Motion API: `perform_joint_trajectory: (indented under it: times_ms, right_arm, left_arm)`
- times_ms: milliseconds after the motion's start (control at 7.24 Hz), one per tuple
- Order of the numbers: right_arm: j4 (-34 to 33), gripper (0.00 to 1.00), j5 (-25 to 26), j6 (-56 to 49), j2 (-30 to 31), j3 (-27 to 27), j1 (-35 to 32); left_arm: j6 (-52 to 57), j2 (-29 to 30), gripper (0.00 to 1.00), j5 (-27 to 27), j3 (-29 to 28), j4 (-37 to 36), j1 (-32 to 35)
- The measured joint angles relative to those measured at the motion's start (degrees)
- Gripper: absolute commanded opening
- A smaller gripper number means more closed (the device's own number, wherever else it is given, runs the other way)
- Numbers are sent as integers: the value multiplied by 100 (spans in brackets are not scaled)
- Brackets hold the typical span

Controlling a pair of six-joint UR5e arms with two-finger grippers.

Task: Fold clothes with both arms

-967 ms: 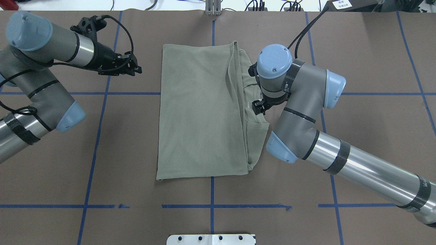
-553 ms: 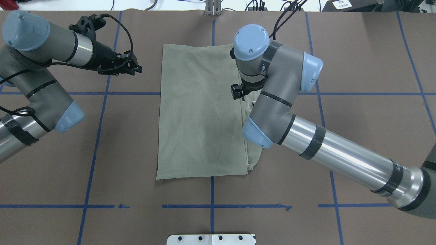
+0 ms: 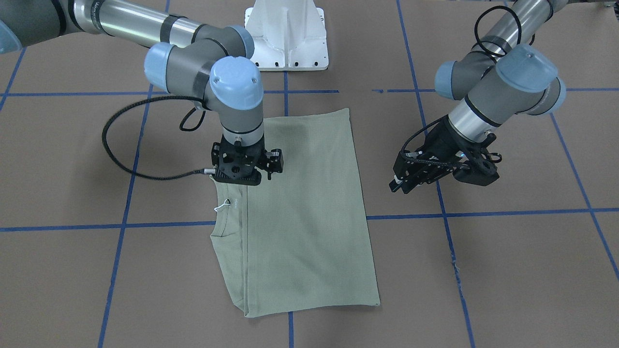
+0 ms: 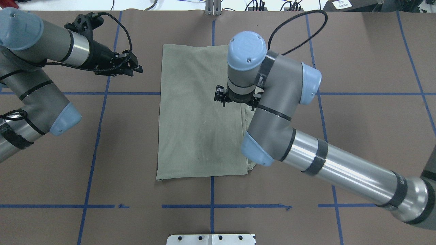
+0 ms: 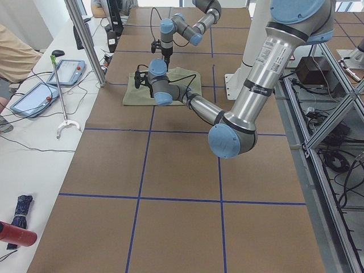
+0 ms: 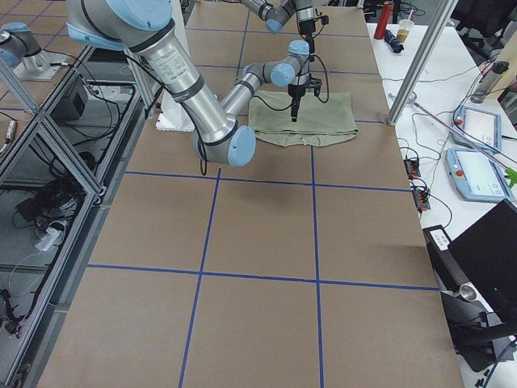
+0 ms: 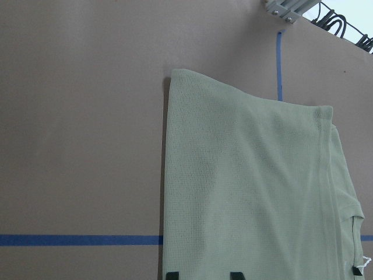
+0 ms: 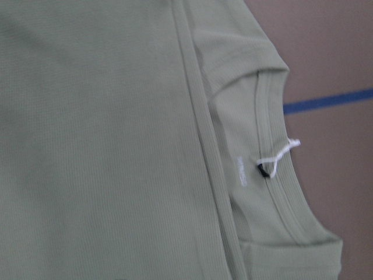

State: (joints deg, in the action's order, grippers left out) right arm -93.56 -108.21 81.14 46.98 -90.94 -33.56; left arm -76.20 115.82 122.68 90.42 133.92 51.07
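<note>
Since a second ago, the right arm (image 4: 272,112) has swung in from the sage-green shirt's (image 4: 197,119) collar side to stand over the cloth. The ridge of fabric that stood up along that side now lies flat. The left arm (image 4: 41,88) has hardly shifted.

The shirt lies on the brown counter (image 4: 357,136) between the two arms, folded lengthwise into a tall rectangle. A narrow strip on the robot's right side is left uncovered by the top layer. There the ribbed collar (image 8: 265,116) shows, with a white tag string (image 8: 280,154) and a small pale print (image 8: 242,174) just inside the neck.

The right gripper (image 3: 240,182) points straight down over the long folded edge, near the collar. Its fingers are hidden under the wrist from above and do not appear in its own blurred camera view. I cannot tell whether they are apart or together, but they do not touch the cloth.

The left gripper (image 3: 400,186) hangs above bare counter, well apart from the shirt's other long edge. Its fingers (image 7: 172,274) are spread and hold nothing.

Blue tape lines (image 4: 238,206) cross the counter, and the white pedestal base (image 3: 287,38) stands behind the shirt.
</note>
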Motion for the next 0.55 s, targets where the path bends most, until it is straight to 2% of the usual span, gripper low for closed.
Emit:
perform_joint_trajectory:
  times_ms: [138, 276, 553]
  right_arm:
    - [218, 95, 470, 1289, 516, -637, 385]
    - [396, 92, 1037, 2353, 849, -1003, 771]
    - [502, 91, 1460, 3766, 1177, -1210, 1155]
  left_arm:
    - [4, 7, 100, -2, 23, -19, -9]
    - [12, 12, 100, 2, 54, -25, -16]
    - [49, -228, 100, 149, 327, 131, -11]
